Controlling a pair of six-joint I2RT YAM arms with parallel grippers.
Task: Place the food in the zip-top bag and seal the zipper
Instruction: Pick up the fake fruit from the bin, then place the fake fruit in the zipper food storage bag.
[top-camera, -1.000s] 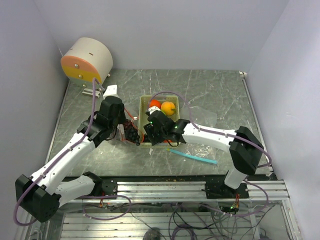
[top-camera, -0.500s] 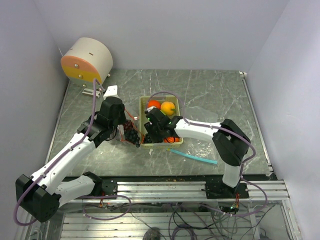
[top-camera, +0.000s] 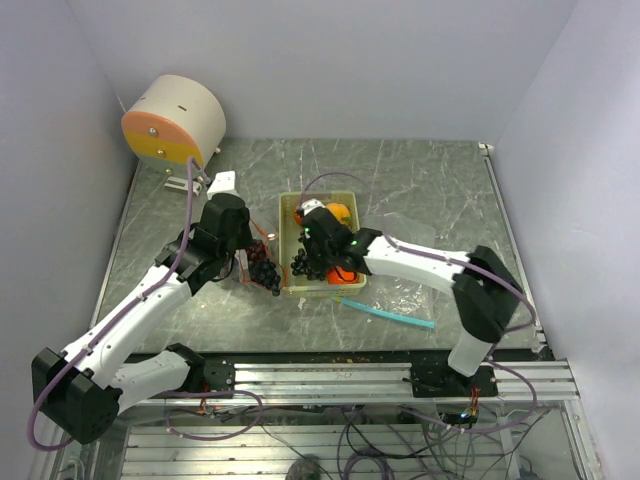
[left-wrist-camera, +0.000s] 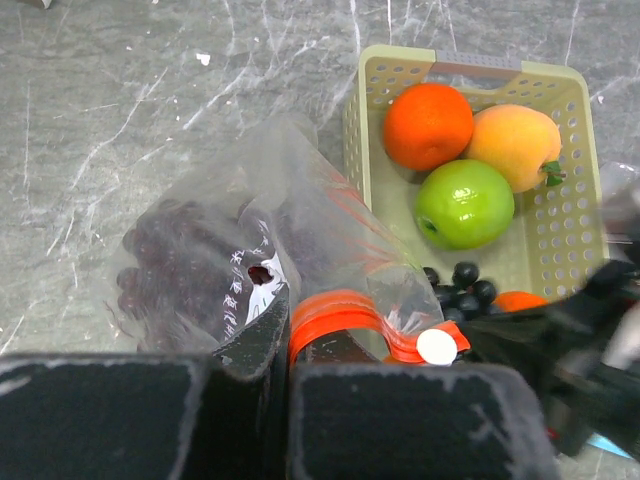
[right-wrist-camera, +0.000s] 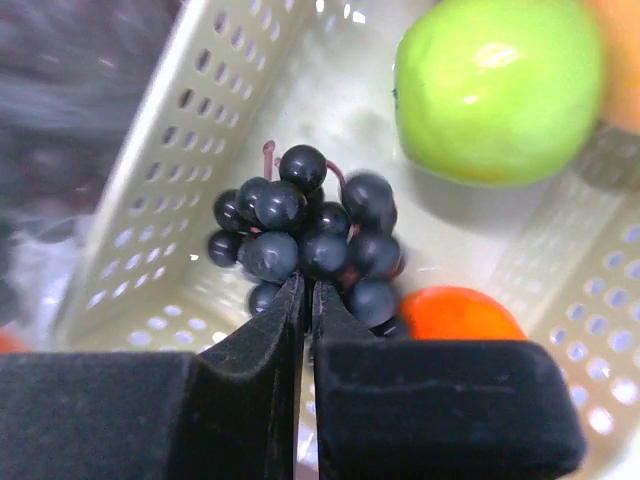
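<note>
left gripper: clamped on zip-top bag at zipper
right gripper: pinched shut on grape bunch at fingertips, inside basket
done: bagged grapes seen just beyond left fingertips
pending: bunch, orange, peach, green apple to be bagged; zipper unsealed

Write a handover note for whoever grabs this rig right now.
Left gripper: shut on the zipper at the mouth of the zip-top bag, which lies beside the basket.
Right gripper: shut, tips against the loose grape bunch in the basket; a real hold is not confirmed.
Done: bagged grape bunch is inside the bag.
Left: loose grape bunch, orange, peach-coloured fruit, green apple, second orange fruit; then seal the zipper.
</note>
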